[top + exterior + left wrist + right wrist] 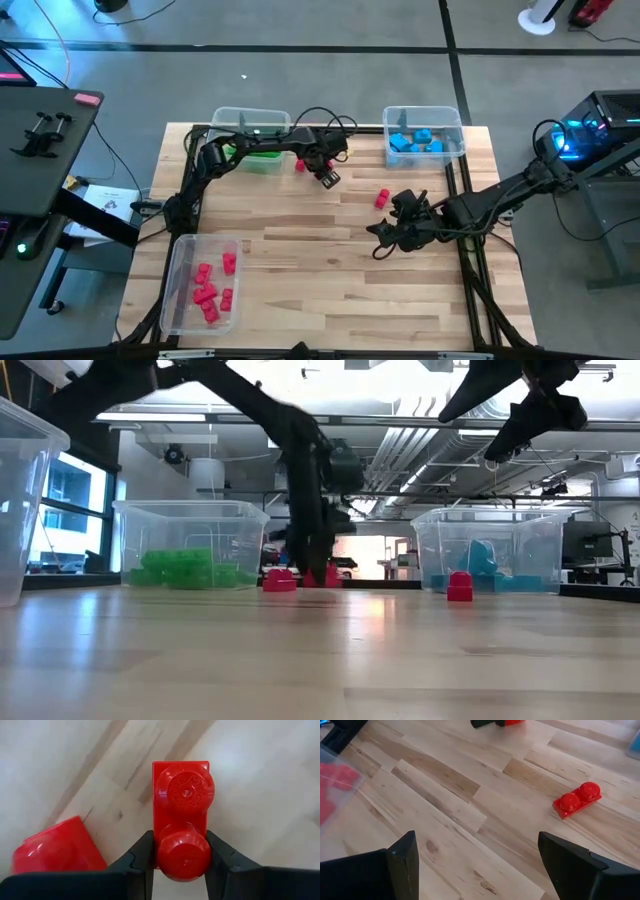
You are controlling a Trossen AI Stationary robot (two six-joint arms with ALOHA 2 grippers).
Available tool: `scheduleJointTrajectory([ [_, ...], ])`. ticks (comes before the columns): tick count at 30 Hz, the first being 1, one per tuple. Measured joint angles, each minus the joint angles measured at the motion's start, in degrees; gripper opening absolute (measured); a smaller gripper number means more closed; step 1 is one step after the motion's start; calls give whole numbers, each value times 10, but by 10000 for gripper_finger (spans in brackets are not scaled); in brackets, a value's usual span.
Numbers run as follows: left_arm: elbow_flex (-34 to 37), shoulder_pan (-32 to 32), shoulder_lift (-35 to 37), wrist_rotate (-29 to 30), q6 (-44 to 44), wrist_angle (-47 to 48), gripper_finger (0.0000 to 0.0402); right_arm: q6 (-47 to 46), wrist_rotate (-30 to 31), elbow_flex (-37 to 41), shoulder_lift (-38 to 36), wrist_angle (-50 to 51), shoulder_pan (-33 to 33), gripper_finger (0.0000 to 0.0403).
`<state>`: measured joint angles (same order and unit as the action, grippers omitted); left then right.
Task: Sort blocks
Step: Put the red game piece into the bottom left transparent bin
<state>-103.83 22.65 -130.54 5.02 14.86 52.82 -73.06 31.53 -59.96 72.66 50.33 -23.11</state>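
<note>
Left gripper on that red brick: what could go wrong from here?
1. Left gripper pinches only the near stud of the red two-stud brick; it may pivot or slip on the lift.
2. A second red block sits close beside; the fingers could knock it.
3. Right gripper, open, hovers mid-table: possible crossing paths.

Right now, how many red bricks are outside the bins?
3: gripped brick in the left end effector, second brick beside it, lone brick near the right end effector. More may hide.
</note>
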Motion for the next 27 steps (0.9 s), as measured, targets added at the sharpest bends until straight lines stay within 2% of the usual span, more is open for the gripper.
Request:
scheduleJointTrajectory([
  [7,0,3,103,-5,-66,35,88,0,8,0,0,0,1,284],
  [10,-1,-4,171,-42,-108,56,88,18,17,0,0,-9,10,284],
  [14,-1,-33,268,-60,-117,108,88,91,30,0,0,-56,38,284],
  [18,-1,-91,353,-58,-119,150,88,189,30,0,0,-129,81,284],
  [21,-1,-155,399,-35,-82,186,88,258,29,0,0,-175,116,284],
  [27,-1,-307,449,101,125,350,88,341,22,0,0,-212,184,284],
])
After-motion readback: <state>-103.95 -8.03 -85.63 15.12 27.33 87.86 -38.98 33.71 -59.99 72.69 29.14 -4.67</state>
